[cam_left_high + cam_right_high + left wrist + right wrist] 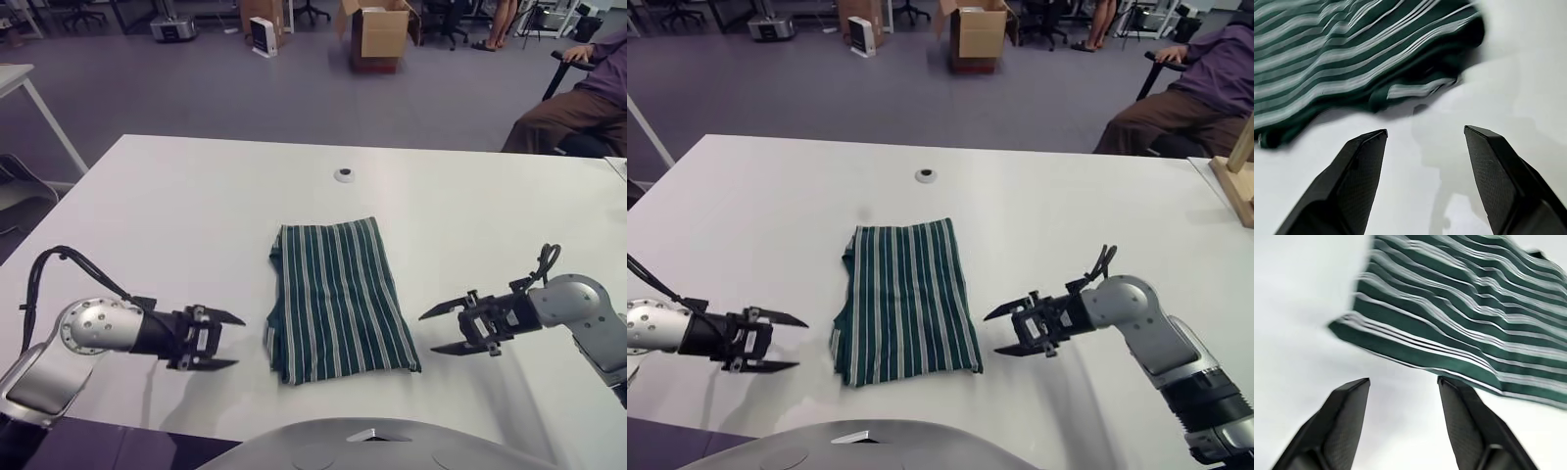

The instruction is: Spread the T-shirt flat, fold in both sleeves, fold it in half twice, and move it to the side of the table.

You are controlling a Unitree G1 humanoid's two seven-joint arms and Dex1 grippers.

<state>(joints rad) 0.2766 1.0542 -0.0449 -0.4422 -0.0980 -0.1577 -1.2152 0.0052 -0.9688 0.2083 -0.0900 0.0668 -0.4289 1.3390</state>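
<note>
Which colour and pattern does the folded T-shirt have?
The folded cotton T-shirt is dark green with thin white stripes, clearest in the left eye view.

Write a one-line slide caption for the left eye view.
Folded green-striped T-shirt lies on the white table between the open left gripper and open right gripper, neither touching it.

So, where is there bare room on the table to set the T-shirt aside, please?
The table is bare at its far left, beyond the left gripper, and far right, beyond the right gripper. The middle is crowded: the T-shirt lies between both open grippers, a small round object behind it.
</note>
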